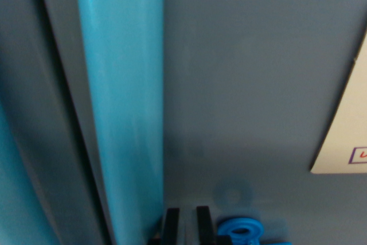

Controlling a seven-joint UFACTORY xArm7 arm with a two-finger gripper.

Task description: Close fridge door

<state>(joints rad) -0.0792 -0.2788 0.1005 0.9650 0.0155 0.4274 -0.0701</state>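
Note:
The wrist view is filled by a grey fridge door (252, 84) seen from very close. A glossy teal vertical handle (123, 101) runs down its left part. Left of the handle lies a dark seam (69, 113), then another grey panel (28, 96). My gripper (187, 225) shows only at the bottom edge as two black fingertips (171, 223) close together, right beside the handle's lower end and against the door face. A blue ring-shaped part (241, 230) sits just right of the fingertips.
A cream paper note (347, 136) with a red and purple mark is stuck on the door at the wrist view's right. A second teal strip (14, 199) shows at the bottom left corner.

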